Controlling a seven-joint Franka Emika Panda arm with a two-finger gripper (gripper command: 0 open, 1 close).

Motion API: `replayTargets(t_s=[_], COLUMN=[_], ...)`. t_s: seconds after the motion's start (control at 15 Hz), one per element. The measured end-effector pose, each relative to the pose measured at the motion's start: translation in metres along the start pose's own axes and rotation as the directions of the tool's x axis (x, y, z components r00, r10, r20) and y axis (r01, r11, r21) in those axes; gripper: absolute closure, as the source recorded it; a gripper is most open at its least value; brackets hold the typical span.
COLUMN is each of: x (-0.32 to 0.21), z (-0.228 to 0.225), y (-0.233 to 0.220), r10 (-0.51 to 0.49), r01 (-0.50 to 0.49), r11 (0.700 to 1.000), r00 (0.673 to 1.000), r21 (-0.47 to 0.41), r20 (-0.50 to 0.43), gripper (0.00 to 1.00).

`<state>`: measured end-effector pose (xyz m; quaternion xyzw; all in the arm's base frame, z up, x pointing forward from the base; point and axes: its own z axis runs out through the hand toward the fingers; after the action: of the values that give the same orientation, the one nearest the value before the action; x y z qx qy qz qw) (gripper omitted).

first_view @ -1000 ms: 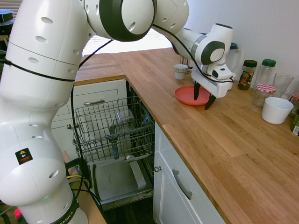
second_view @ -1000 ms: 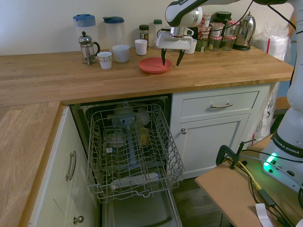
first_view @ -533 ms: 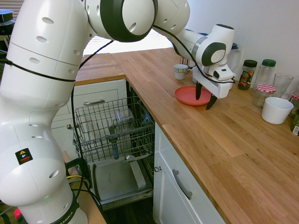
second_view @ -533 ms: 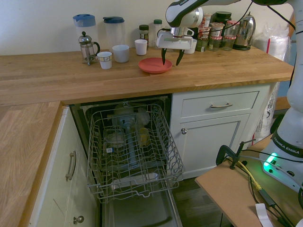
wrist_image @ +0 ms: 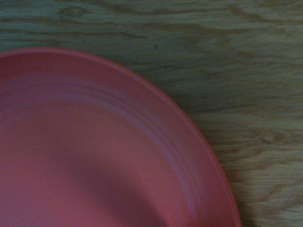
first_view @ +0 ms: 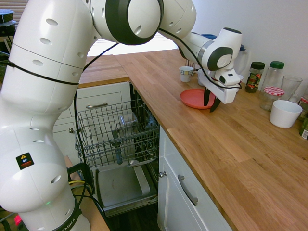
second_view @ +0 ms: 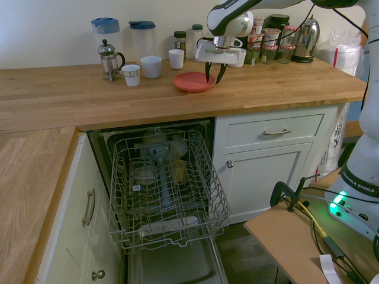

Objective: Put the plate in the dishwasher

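Coral-red, the plate (second_view: pixel 194 81) lies flat on the wooden counter (second_view: pixel 284 92), above your dishwasher (second_view: pixel 172 263) and back from its front edge. Your tool (second_view: pixel 214 81) is parted at the plate's rim, one finger over the plate and the other beyond it; nothing is clenched. You can't tell whether either fingertip touches.

The dishwasher stands open, its wire rack (second_view: pixel 169 241) drawn out. Inside you see a clear container (second_view: pixel 144 172) and a yellowish item (second_view: pixel 179 170); you can't tell which level holds them. Beyond the plate from the dishwasher, the white cup (second_view: pixel 176 58), white bowl (second_view: pixel 151 67) and patterned cup (second_view: pixel 131 75) stand upright; their insides are unclear.

The counter's edge runs over the dishwasher, with bare wood between it and the plate. You have open room above the pulled-out rack, and the white cabinet (second_view: pixel 263 171) stands right beside the dishwasher.
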<state>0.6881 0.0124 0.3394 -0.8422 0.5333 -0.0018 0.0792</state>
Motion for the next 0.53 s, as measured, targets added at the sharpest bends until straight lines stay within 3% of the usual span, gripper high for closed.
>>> replayTargets(t_s=[0.53], x=[0.001], z=[-0.0037], y=[-0.0014], r10=[-0.003], r01=[0.003], r11=[1.0], r00=[1.0], r21=[0.018], r20=[0.004], gripper=[1.0])
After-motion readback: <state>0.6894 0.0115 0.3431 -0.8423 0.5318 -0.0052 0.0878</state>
